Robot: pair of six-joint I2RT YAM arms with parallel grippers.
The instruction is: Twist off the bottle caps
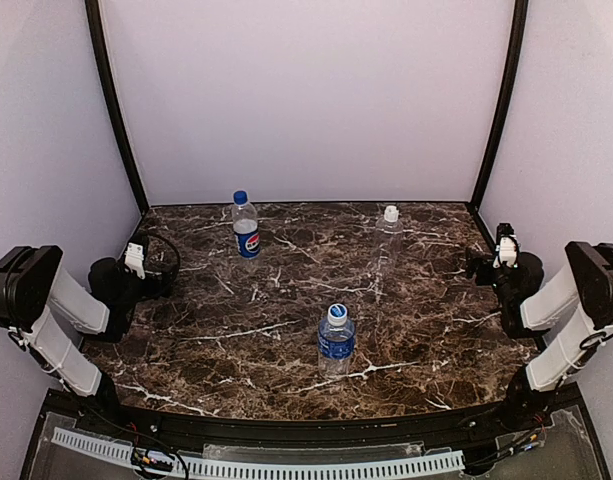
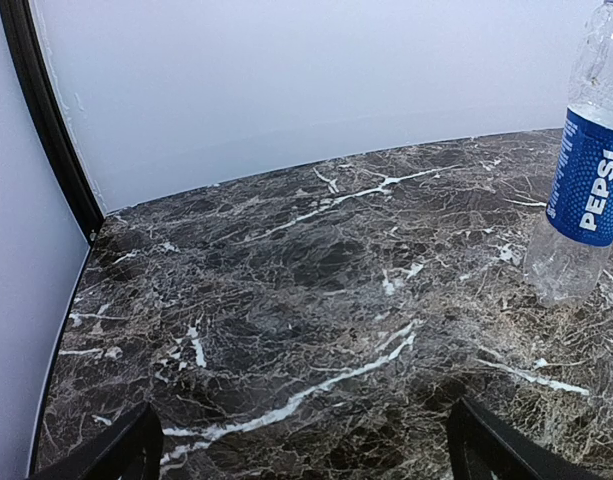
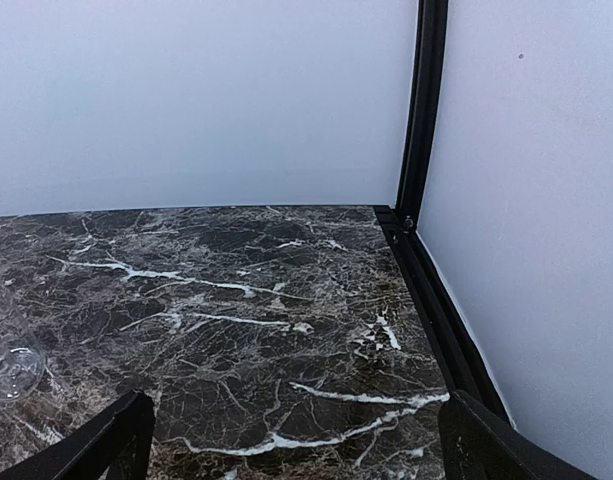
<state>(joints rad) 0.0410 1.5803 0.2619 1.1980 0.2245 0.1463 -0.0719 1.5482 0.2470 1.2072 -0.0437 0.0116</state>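
Three clear bottles stand upright on the marble table (image 1: 286, 300). The Pepsi bottle (image 1: 246, 232) at back left carries a plain blue cap (image 1: 240, 197); its body shows in the left wrist view (image 2: 584, 190). The unlabelled bottle (image 1: 388, 240) at back right carries a white cap (image 1: 391, 213); its base shows in the right wrist view (image 3: 11, 368). The blue-band bottle (image 1: 336, 345) at front centre carries a white cap with a blue top (image 1: 337, 313). My left gripper (image 2: 304, 445) is open and empty at the left edge. My right gripper (image 3: 296, 435) is open and empty at the right edge.
White walls enclose the table on three sides, with black corner posts (image 1: 116, 110) at back left and back right (image 1: 498, 100). A black rail (image 3: 441, 310) runs along the table's right edge beside my right gripper.
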